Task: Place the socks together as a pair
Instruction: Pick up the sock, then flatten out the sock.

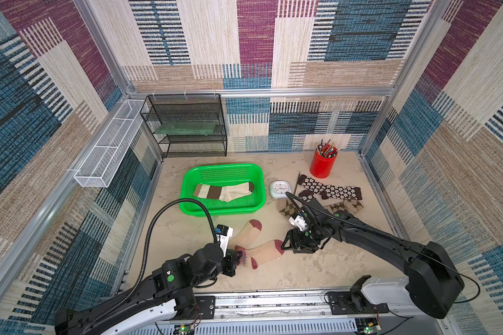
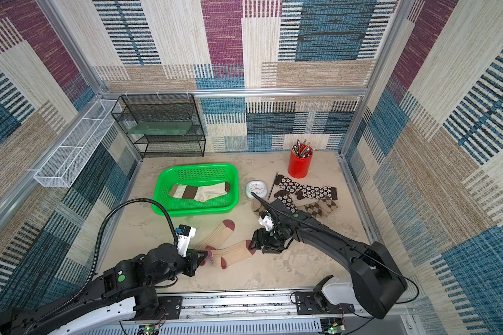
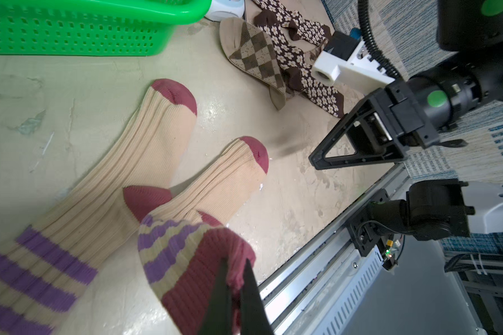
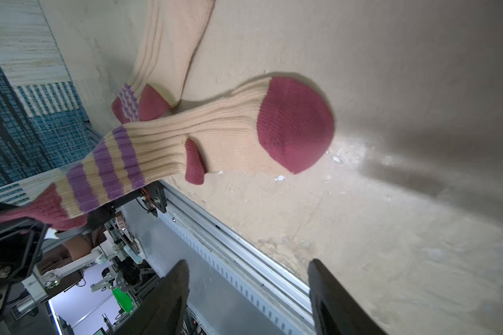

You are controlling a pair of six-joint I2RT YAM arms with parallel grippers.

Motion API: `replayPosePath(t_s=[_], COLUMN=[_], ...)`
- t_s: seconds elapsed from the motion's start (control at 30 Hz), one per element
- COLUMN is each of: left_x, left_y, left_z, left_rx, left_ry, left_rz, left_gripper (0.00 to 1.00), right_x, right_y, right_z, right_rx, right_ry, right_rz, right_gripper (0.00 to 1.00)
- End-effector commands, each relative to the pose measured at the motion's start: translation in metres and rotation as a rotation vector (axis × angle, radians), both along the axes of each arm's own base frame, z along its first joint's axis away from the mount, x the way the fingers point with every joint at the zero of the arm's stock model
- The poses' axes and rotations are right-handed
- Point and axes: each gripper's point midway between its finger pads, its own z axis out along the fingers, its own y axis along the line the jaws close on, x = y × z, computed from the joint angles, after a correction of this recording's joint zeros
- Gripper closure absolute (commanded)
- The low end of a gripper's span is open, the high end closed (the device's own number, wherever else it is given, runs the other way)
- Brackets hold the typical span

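Two tan socks with maroon toes and purple-striped cuffs lie side by side near the table's front. My left gripper [image 1: 240, 257] [image 3: 235, 262] is shut on the maroon cuff edge of the nearer sock [image 1: 263, 253] [image 3: 215, 185] [image 4: 230, 130], lifting that end. The other tan sock [image 1: 246, 234] [image 3: 145, 145] lies flat beside it. My right gripper [image 1: 284, 246] [image 4: 247, 261] hovers open and empty just off the nearer sock's toe. A cream and brown sock [image 1: 224, 191] lies in the green basket [image 1: 186, 203]. Flowered socks [image 1: 331, 188] and argyle socks [image 1: 286, 208] are heaped at the right.
A small white clock [image 1: 278, 189] and a loose pencil [image 1: 297, 184] lie between basket and sock heap. A red pencil cup [image 1: 323, 162] stands at the back right, a black mesh shelf [image 1: 186, 127] at the back left, a white wire tray [image 1: 105, 150] on the left wall.
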Motion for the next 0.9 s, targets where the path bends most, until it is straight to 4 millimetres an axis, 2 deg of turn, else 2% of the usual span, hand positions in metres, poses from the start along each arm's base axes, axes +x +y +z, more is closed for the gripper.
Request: replayPosePath(t_s=[0.0,0.17,0.3,0.37,0.47,0.6,0.63,0.7,0.87], left_x=[0.0,-0.008,-0.012,-0.013,-0.012,-0.012,-0.011,-0.01,-0.008], left_y=[0.025,0.039,0.047,0.051,0.053,0.053,0.053,0.051,0.044], left_z=[-0.01,-0.026,-0.036,-0.038,-0.038,-0.034,-0.033,-0.03,-0.02], left_rx=[0.083,0.134,0.173,0.188,0.194,0.2,0.205,0.212,0.252], left_ry=[-0.017,0.011,0.046,0.048,0.04,0.038,0.035,0.025,-0.017], left_rz=[0.045,0.04,0.054,0.06,0.066,0.063,0.061,0.048,-0.007], left_gripper=[1.0,1.0,1.0,1.0,1.0,1.0,1.0,1.0,1.0], right_x=[0.02,0.036,0.044,0.048,0.056,0.062,0.062,0.06,0.055], right_y=[-0.001,0.004,0.0,-0.003,-0.008,0.007,0.01,0.01,-0.003], right_z=[-0.015,-0.042,-0.063,-0.07,-0.078,-0.071,-0.067,-0.061,-0.041], right_rx=[-0.091,-0.223,-0.355,-0.397,-0.428,-0.348,-0.336,-0.333,-0.304], right_ry=[-0.082,-0.129,-0.156,-0.179,-0.193,-0.22,-0.223,-0.225,-0.236], right_rz=[0.018,0.059,0.073,0.064,0.034,0.031,0.038,0.049,0.034], right_gripper=[0.33,0.34,0.37,0.43,0.61,0.82,0.84,0.84,0.71])
